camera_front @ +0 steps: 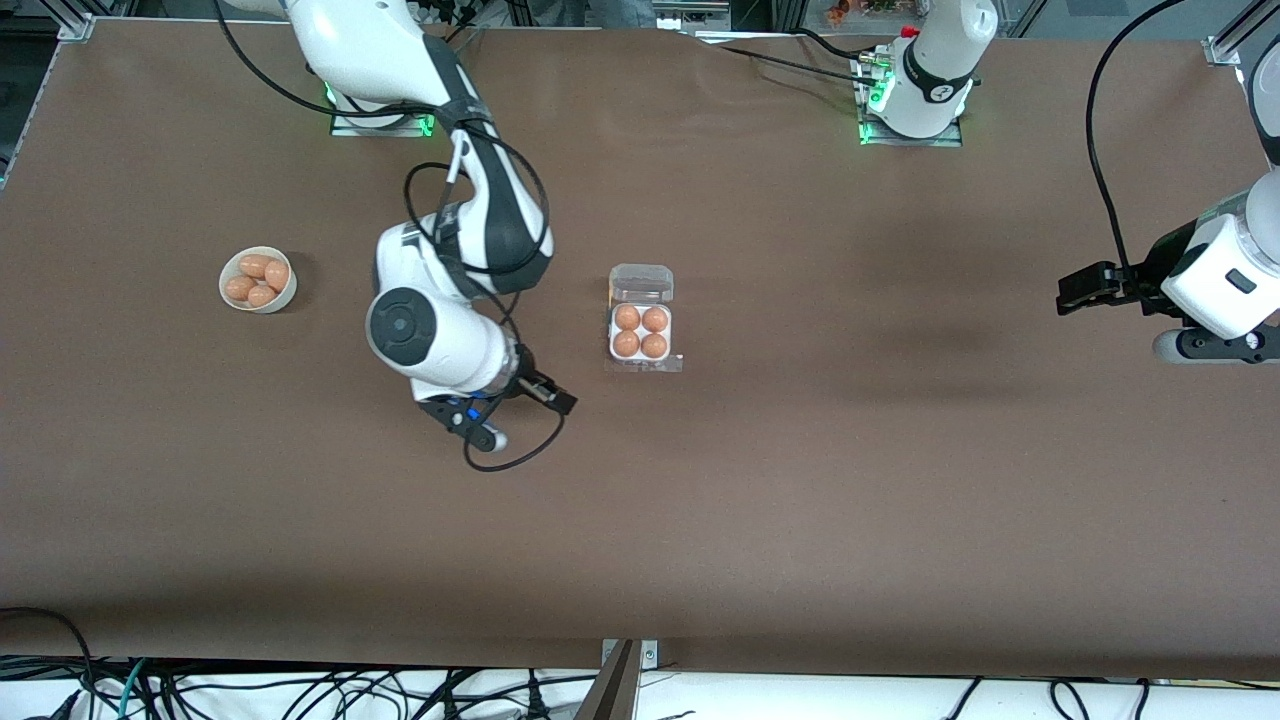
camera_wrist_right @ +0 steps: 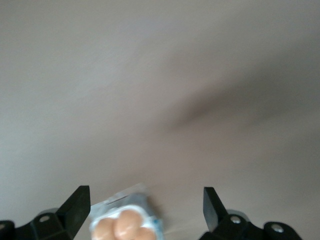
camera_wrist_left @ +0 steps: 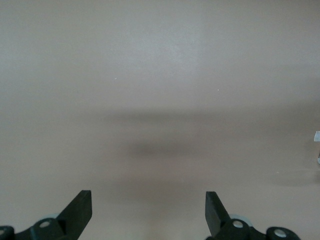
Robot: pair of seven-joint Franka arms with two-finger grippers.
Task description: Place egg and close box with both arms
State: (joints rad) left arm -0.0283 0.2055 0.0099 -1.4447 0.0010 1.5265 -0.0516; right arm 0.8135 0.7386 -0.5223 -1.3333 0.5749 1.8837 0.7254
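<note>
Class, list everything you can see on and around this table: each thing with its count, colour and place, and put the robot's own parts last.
box: one, clear lid open, whitish tray, mid-table.
eggs in box: four, brown, one per cell.
bowl: one, white, toward the right arm's end.
eggs in bowl: four, brown.
table: one, brown.
right gripper: black, open, empty, over bare table beside the box.
left gripper: black, open, empty, waiting over the left arm's end.

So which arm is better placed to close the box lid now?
Probably the right: its open gripper hovers beside the full box, lid still open. The left gripper, open too, waits near the table's end.
</note>
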